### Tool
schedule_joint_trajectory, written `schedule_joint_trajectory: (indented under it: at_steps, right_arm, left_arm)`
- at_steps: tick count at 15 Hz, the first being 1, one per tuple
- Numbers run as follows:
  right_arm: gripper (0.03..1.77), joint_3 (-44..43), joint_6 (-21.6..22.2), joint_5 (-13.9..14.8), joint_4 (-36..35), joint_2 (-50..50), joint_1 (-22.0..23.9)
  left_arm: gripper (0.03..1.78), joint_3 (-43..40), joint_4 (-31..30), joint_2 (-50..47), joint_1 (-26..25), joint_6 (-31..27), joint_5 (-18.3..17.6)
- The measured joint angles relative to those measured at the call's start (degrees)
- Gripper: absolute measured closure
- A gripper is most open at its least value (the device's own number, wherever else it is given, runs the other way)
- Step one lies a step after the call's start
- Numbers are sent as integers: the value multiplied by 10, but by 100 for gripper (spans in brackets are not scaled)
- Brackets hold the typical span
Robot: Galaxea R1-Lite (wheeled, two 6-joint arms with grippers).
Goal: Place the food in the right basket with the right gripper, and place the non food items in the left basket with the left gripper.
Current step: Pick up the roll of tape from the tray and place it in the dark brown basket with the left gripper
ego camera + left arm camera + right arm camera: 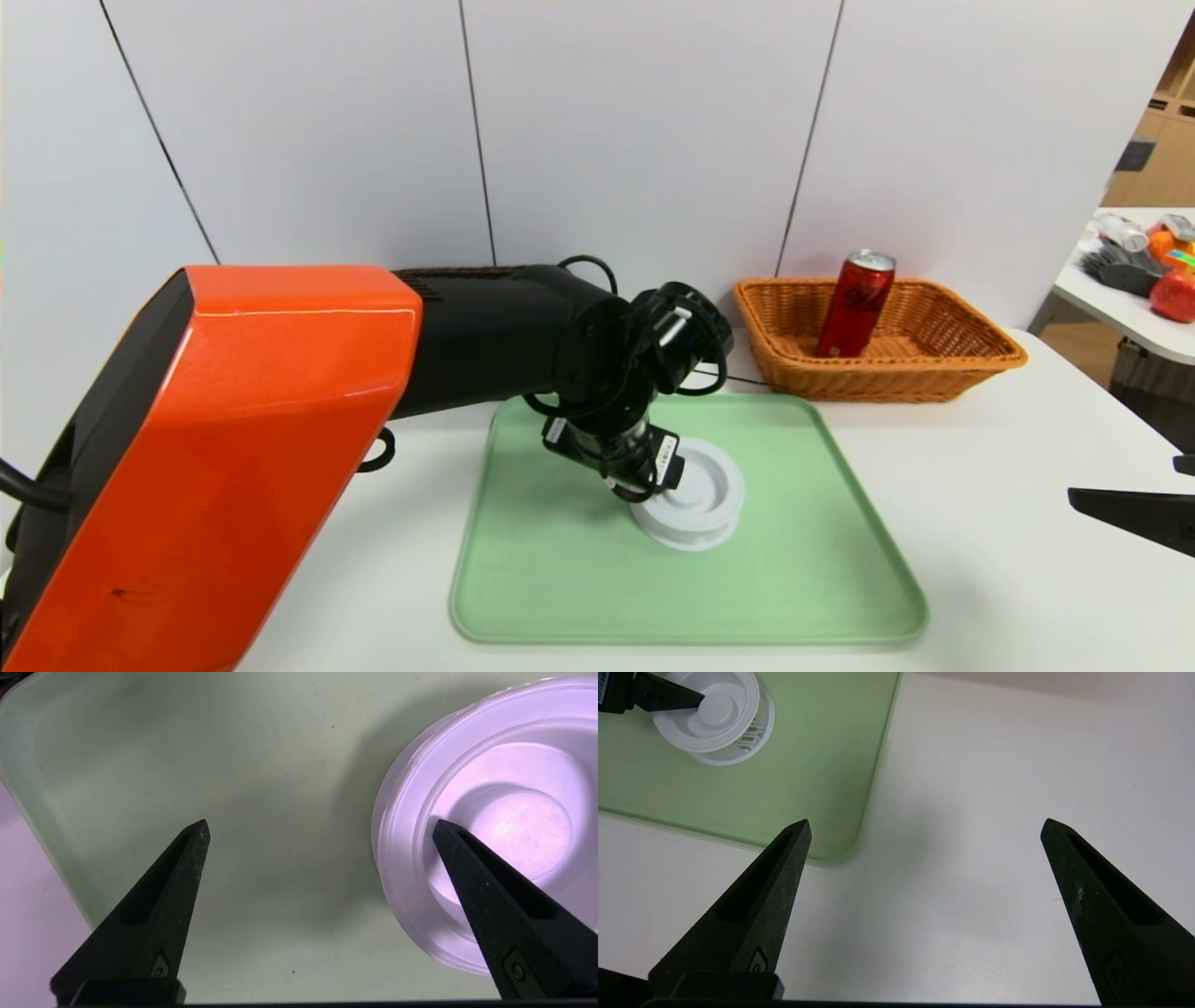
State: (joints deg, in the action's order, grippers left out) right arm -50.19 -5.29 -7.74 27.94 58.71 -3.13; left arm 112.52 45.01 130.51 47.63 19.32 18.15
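The left gripper [321, 828] hangs spread wide, one finger inside the white spool [490, 812] and one outside; light, rigid, slick, its rim suits pinching.

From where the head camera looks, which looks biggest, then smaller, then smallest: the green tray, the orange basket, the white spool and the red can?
1. green tray
2. orange basket
3. white spool
4. red can

The last two look close.

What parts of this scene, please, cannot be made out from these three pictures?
- Left basket and cup: in no view; the orange left arm fills the head view's left.
- Right gripper: cut off by the head view's right edge.
- Left gripper over the white spool: hidden by its wrist in the head view.
- Spool label: too small, right wrist view.
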Motion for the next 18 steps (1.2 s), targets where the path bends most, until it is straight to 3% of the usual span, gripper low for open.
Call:
schedule_joint_trajectory:
  at_steps: [7, 11, 15, 16, 17, 18]
  right_arm:
    - [10, 0, 0, 0, 0, 0, 0]
    - [10, 0, 0, -1, 0, 0, 0]
    - [10, 0, 0, -1, 0, 0, 0]
    - [10, 0, 0, -1, 0, 1, 0]
    - [10, 0, 0, -1, 0, 1, 0]
    - [10, 0, 0, -1, -1, 1, 0]
  left_arm:
    - [12, 0, 2, 0, 0, 9, 0]
    - [71, 0, 2, 1, 0, 13, -2]
    - [109, 0, 2, 2, 0, 14, -2]
    - [149, 0, 2, 2, 0, 15, -1]
    - [162, 1, 2, 1, 0, 20, -2]
    - [162, 1, 1, 1, 0, 25, -2]
